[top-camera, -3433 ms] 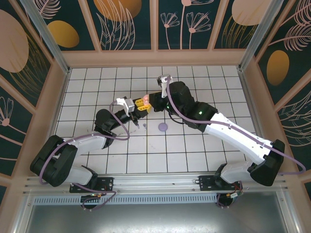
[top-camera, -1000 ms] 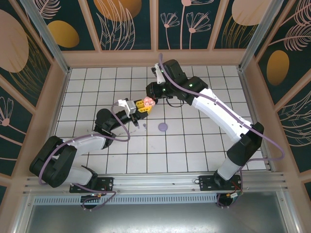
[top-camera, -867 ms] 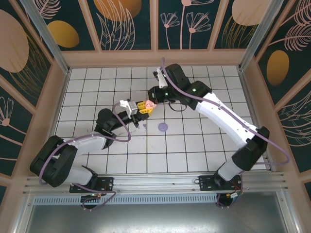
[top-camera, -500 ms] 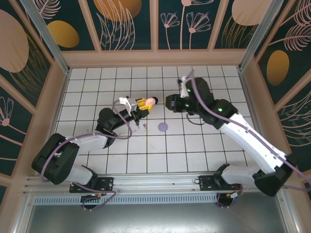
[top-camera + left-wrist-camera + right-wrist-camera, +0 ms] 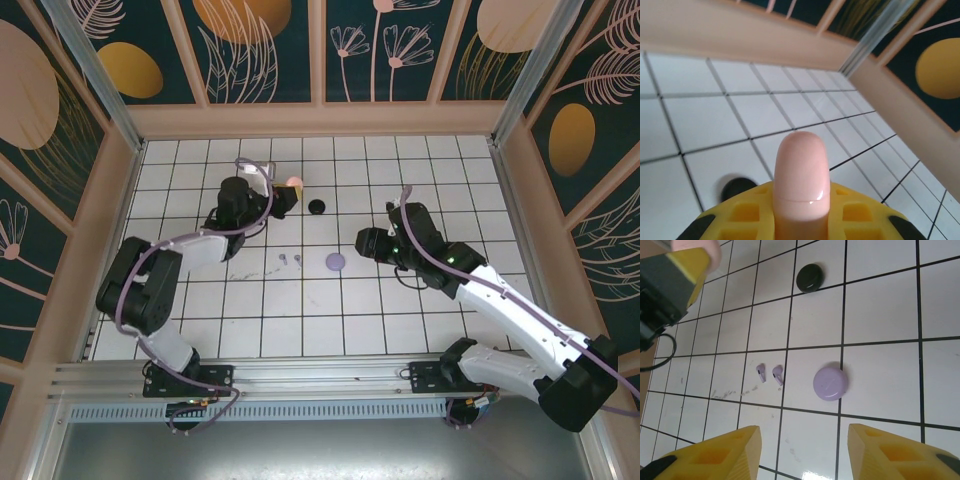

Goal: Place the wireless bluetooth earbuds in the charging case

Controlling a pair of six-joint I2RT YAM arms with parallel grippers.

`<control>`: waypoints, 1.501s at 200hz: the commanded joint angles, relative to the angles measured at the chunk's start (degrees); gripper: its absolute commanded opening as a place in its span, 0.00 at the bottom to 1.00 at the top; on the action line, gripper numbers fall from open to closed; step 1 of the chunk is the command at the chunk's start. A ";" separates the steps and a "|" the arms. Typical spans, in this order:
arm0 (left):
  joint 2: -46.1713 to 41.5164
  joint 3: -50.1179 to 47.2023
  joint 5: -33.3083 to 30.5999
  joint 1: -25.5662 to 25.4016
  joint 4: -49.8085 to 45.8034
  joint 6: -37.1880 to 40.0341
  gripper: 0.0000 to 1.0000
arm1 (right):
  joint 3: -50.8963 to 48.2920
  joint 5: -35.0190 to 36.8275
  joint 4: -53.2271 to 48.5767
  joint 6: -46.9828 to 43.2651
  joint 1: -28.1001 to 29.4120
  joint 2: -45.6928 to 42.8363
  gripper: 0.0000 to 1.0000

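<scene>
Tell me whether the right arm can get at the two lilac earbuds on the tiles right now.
Probably yes. The right gripper stands open above bare white tiles, the two small lilac stemmed earbuds just ahead of it with nothing between; the round lilac case lies beside them, apart.

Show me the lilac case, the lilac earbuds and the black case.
lilac case (image 5: 830, 383), right wrist view, middle of its lid.
lilac earbuds (image 5: 777, 374), right wrist view, on the bud nearer the lilac case.
black case (image 5: 809, 278), right wrist view, middle of its top.
</scene>
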 commanded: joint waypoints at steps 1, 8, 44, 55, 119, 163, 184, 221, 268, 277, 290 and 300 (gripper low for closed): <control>4.86 5.03 3.64 1.02 -10.79 -4.60 0.00 | -1.25 1.30 3.43 0.56 -0.11 -1.50 0.51; 6.24 6.73 3.86 1.02 -12.38 -4.75 0.00 | -1.46 1.30 3.49 0.44 -0.11 -1.39 0.51; 13.74 13.94 5.79 1.10 -19.91 -5.30 0.00 | -1.58 1.48 3.15 -0.63 -0.06 -1.16 0.52; 14.85 14.66 5.17 1.27 -20.76 -5.30 0.00 | -1.40 1.48 2.89 -0.81 -0.07 -1.13 0.52; 19.16 16.02 5.26 2.90 -22.36 -5.86 0.04 | -0.25 2.36 1.40 -1.60 -0.10 -1.21 0.53; 21.17 17.93 4.29 3.48 -24.62 -4.32 0.18 | 0.56 2.36 1.13 -1.78 -0.07 -0.54 0.55; 21.51 18.16 3.74 4.34 -25.50 -3.94 0.22 | 1.13 2.20 1.12 -1.69 -0.06 -0.15 0.56; 20.47 17.95 3.45 5.55 -27.39 -2.09 0.34 | 2.35 2.57 0.29 -1.88 -0.06 0.38 0.57; 17.22 17.24 -0.81 6.97 -31.21 2.00 0.53 | 2.85 3.91 -0.86 -2.15 -0.07 0.61 0.63; 16.23 17.16 -1.19 7.50 -31.94 2.57 0.54 | 2.74 3.88 -0.98 -2.22 -0.07 0.83 0.65; 14.12 16.32 -2.02 8.45 -32.00 2.91 0.56 | 2.65 4.05 -1.12 -2.36 -0.06 1.47 0.66; 12.13 15.52 -2.52 9.13 -31.92 3.26 0.57 | 2.33 3.88 -1.11 -2.48 -0.02 2.18 0.67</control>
